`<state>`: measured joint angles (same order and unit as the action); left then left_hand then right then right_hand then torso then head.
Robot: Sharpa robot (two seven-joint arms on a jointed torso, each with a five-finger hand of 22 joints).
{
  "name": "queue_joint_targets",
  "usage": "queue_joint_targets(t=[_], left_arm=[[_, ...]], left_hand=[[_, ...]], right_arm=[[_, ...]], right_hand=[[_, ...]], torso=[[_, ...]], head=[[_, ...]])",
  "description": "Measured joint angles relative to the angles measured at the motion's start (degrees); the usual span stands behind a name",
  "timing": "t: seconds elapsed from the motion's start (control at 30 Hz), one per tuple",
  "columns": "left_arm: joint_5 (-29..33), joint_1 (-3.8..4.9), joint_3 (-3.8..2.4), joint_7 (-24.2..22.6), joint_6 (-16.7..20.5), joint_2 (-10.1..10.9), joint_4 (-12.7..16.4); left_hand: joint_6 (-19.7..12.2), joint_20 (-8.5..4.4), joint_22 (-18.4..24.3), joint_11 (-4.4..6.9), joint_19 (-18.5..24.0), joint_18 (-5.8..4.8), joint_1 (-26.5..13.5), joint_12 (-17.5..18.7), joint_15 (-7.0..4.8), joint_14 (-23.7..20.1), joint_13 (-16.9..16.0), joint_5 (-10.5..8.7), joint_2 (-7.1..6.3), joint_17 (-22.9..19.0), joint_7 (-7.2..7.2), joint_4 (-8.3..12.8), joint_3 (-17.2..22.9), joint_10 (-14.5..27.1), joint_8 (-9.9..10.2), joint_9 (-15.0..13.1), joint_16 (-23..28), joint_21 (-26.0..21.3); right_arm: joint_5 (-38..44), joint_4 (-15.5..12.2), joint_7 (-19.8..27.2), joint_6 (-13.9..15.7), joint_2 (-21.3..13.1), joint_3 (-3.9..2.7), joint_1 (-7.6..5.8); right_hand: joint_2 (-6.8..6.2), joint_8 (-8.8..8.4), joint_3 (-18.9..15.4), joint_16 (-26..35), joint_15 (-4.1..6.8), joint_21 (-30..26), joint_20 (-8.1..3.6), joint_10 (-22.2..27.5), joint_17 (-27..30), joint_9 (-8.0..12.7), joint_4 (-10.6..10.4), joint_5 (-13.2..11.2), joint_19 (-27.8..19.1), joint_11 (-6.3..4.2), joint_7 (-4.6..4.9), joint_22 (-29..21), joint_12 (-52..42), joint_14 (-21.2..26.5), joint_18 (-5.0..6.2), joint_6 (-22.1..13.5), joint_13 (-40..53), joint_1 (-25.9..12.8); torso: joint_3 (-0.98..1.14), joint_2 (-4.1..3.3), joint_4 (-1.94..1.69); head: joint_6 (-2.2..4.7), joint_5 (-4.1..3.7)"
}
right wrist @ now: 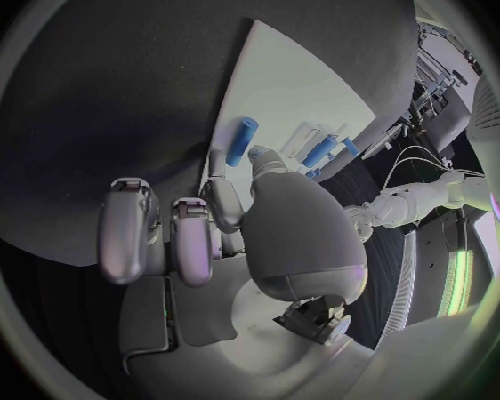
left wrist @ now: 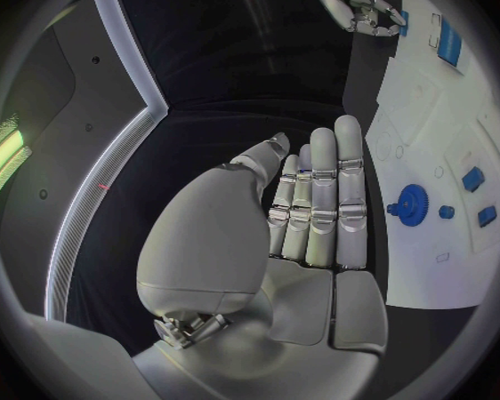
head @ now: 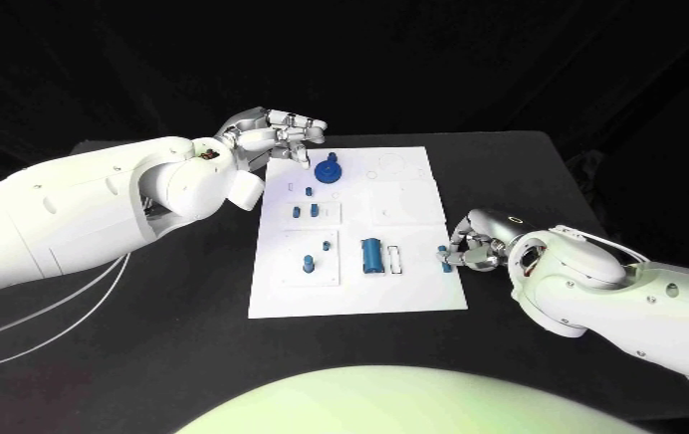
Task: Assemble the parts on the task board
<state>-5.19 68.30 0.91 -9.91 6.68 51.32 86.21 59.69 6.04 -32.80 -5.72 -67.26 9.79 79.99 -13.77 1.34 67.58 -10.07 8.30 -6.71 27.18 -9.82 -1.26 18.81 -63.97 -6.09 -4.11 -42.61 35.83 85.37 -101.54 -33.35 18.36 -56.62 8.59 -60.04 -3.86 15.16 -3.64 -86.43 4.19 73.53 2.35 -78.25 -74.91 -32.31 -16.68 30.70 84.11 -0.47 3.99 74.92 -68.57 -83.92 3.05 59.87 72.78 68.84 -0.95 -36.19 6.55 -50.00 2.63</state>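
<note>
The left silver hand [head: 276, 136] hovers empty, fingers apart, at the white rectangular task board's [head: 416, 295] far-left corner, while the right silver hand [head: 474, 242] pinches a small blue part [head: 447, 266] at its right edge, where it might slip.

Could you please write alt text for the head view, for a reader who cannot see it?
A white task board lies on a black table, carrying a blue gear and smaller blue parts. The left hand hovers at its far-left corner; the right hand hovers at its right edge.
</note>
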Motion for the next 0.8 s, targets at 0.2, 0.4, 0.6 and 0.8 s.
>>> queue_joint_targets(t=[0.2,0.4,0.6,0.8], left_arm=[[0.0,0.0,0.0,0.0,0.0,0.0,0.0],[0.0,0.0,0.0,0.0,0.0,0.0,0.0],[0.0,0.0,0.0,0.0,-0.1,0.1,0.0],[0.0,0.0,0.0,0.0,-0.1,0.1,0.0]], left_hand=[[0.0,0.0,0.0,0.0,0.0,0.0,0.0,0.0,0.0,0.0,0.0,0.0,0.0,0.0,0.0,0.0,0.0,0.0,0.0,0.0,0.0,0.0],[0.0,0.0,0.0,0.0,0.0,0.0,0.0,0.0,0.0,0.0,0.0,0.0,0.0,0.0,0.0,0.0,0.0,0.0,0.0,0.0,0.0,0.0],[0.0,0.0,0.0,0.0,0.0,0.0,0.0,0.0,0.0,0.0,0.0,0.0,0.0,0.0,0.0,0.0,0.0,0.0,0.0,0.0,0.0,0.0],[0.0,0.0,0.0,0.0,0.0,0.0,0.0,0.0,0.0,0.0,0.0,0.0,0.0,0.0,0.0,0.0,0.0,0.0,0.0,0.0,0.0,0.0]], right_arm=[[-0.1,0.0,-0.3,-0.4,0.1,-0.08,0.05],[-0.1,0.0,-0.5,-1.1,0.5,-0.15,0.14],[0.8,-0.1,-1.1,-1.7,1.1,-0.22,0.27],[2.9,0.4,-2.0,-2.2,1.9,-0.28,0.37]], right_hand=[[-0.31,0.0,-0.5,0.0,0.0,-0.2,0.0,0.0,0.0,0.0,0.1,-0.4,0.0,0.0,-0.19,0.0,-0.1,0.0,0.0,0.2,0.1,-0.3],[-0.61,0.12,-1.4,0.2,0.0,-0.5,0.0,0.0,0.0,-0.2,0.5,-0.9,0.0,0.0,-0.24,0.0,-0.4,0.0,0.0,0.7,0.4,-0.6],[-1.47,0.38,-2.0,0.2,0.0,-0.5,0.0,0.0,0.0,-0.6,0.7,-1.5,0.0,0.0,-0.32,0.0,-0.7,0.0,0.0,0.8,0.5,0.3],[-1.9,1.23,-2.1,0.2,0.0,-0.5,-0.01,0.0,0.0,-0.8,0.9,-1.6,0.0,0.0,-0.31,0.0,-0.7,0.0,0.0,1.2,0.6,0.7]], torso=[[-0.01,0.05,0.01],[-0.02,0.07,0.01],[-0.04,0.08,-0.03],[-0.07,0.05,-0.06]], head=[[0.0,-0.08],[0.0,-0.13],[0.0,-0.17],[0.0,-0.18]])
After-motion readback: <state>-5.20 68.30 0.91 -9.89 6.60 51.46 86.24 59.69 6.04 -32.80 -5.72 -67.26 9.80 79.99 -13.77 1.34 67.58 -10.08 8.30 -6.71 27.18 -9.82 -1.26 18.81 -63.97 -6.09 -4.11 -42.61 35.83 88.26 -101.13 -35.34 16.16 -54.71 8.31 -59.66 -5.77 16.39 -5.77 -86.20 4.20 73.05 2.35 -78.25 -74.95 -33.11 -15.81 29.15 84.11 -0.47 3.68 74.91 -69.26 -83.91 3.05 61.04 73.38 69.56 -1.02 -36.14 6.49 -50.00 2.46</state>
